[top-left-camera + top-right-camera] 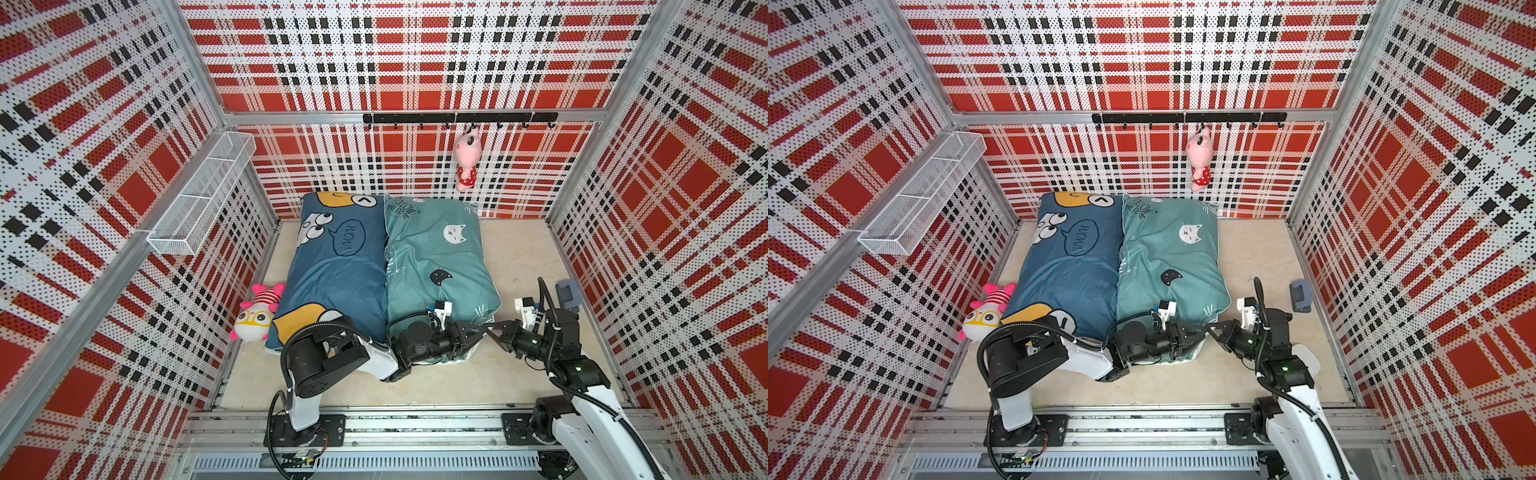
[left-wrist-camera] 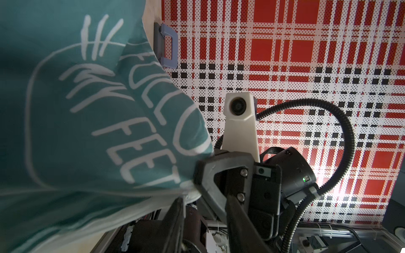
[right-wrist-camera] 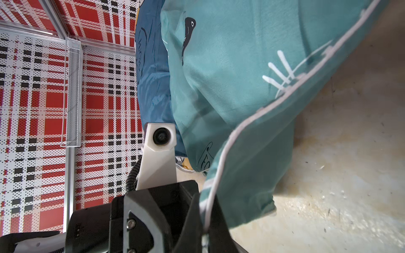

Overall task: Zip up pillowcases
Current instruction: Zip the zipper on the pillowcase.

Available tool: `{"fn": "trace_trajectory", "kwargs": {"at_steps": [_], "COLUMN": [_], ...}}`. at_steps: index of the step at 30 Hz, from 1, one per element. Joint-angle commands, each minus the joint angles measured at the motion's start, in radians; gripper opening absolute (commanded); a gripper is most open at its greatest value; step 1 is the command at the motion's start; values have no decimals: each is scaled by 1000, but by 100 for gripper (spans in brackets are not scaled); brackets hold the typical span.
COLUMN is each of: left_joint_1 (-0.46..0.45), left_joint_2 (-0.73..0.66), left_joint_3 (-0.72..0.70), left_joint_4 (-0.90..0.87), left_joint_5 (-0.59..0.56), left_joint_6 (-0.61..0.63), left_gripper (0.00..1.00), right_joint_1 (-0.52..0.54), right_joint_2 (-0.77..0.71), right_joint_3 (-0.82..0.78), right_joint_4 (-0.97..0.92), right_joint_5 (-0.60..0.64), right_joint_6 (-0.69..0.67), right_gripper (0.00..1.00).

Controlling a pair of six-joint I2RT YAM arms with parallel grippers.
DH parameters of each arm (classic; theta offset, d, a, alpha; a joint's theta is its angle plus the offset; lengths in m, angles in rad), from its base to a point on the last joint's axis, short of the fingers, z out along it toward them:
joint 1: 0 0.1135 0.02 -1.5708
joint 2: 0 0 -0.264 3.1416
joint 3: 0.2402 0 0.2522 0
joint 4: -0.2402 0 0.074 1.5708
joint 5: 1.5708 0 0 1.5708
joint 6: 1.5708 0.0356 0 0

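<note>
Floor (image 1: 523, 249) right of teal pillowcase (image 1: 436, 257) lies open, bar one grey-blue, perhaps plastic, object (image 1: 567, 294).

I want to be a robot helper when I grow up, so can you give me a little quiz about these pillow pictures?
1. True or false: the blue pillowcase and the teal pillowcase lie apart, with a wide gap between them.
2. Fill in: the pink plush toy hangs from a black ____.
3. Which one is the right gripper shut on? A) blue pillowcase B) teal pillowcase C) pink plush toy

Key
1. False: they touch, side by side.
2. hook rail
3. B: it pinches the white-piped corner.
</note>
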Motion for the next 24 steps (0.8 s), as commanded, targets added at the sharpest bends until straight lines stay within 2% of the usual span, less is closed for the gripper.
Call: {"fn": "trace_trajectory", "kwargs": {"at_steps": [1,6,20,24], "left_joint_1": [2,2,4,2], "left_joint_2": [3,15,44,49], "left_joint_3": [-5,-3,-1,11], "left_joint_4": [47,55,72,72], "left_joint_5": [7,9,9,11], "left_joint_6": [-1,-6,-8,-8], "left_gripper": [34,31,43,42], "right_joint_1": [11,11,11,11], "right_joint_2": [-11,-12,-12,-15], "right_joint_3": [-4,-4,1,-3], "right_joint_4": [16,16,17,16], "right_joint_5": [-6,-10,-44,-42], "right_joint_6": [6,3,-8,-8], "right_gripper": [0,0,0,0]}}
